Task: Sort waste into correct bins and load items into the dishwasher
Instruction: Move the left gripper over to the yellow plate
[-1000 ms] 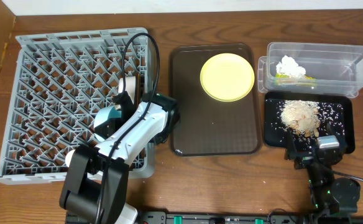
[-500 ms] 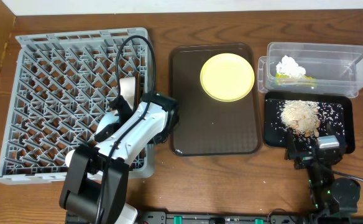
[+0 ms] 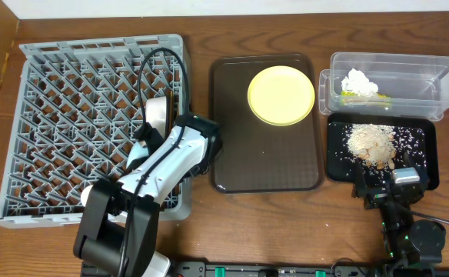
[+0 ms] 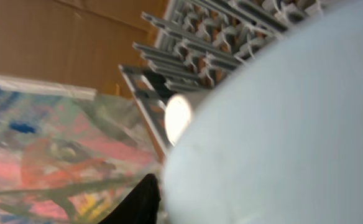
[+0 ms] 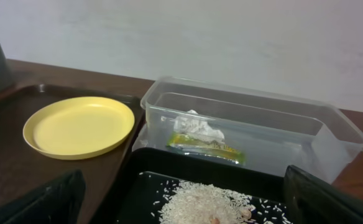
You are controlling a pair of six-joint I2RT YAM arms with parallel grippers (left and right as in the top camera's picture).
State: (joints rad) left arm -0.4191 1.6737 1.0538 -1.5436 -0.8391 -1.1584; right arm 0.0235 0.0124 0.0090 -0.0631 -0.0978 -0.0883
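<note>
The light blue bowl [image 3: 136,153] is over the right part of the grey dish rack [image 3: 55,100], and your left gripper [image 3: 146,145] grasps it. In the left wrist view the bowl fills the lower right part of the picture. A white dish [image 3: 158,112] stands on its edge in the rack just beside. Your right gripper [image 5: 183,186] is released, fingers wide apart, at the near edge of the black tray [image 3: 424,154] that holds the crumbs [image 3: 370,144]. The yellow plate [image 3: 281,95] lies on the brown tray [image 3: 232,154].
</note>
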